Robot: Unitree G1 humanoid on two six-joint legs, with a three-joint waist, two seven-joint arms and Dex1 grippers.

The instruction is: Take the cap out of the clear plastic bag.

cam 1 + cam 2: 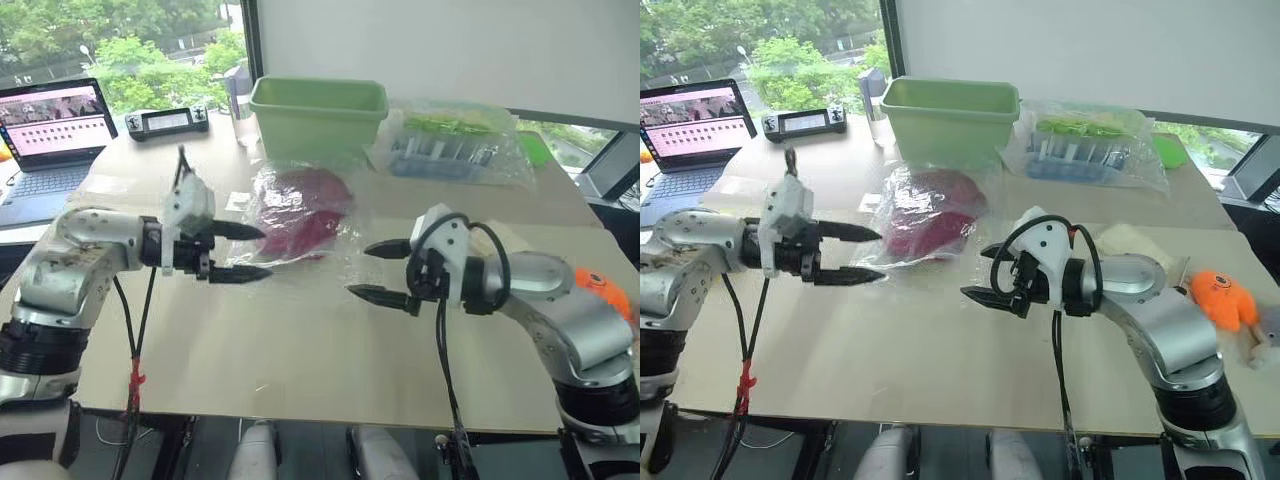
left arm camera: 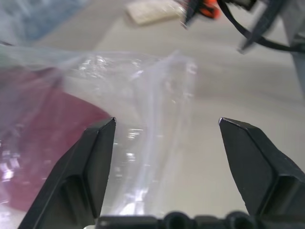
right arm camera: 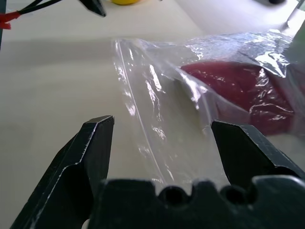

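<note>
The dark red fabric cap [image 1: 300, 212] lies inside the crinkly clear plastic bag [image 1: 335, 255] on the table [image 1: 300, 360]. The 2 grippers, left [image 1: 245, 251] and right [image 1: 380, 270], point inward at the bag's near edge, fingers spread, holding nothing.

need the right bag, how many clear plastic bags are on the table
2. The clear plastic bag holding the cap lies mid-table between the grippers; another clear bag, packed with blue and green items, sits right of the green bin.
</note>
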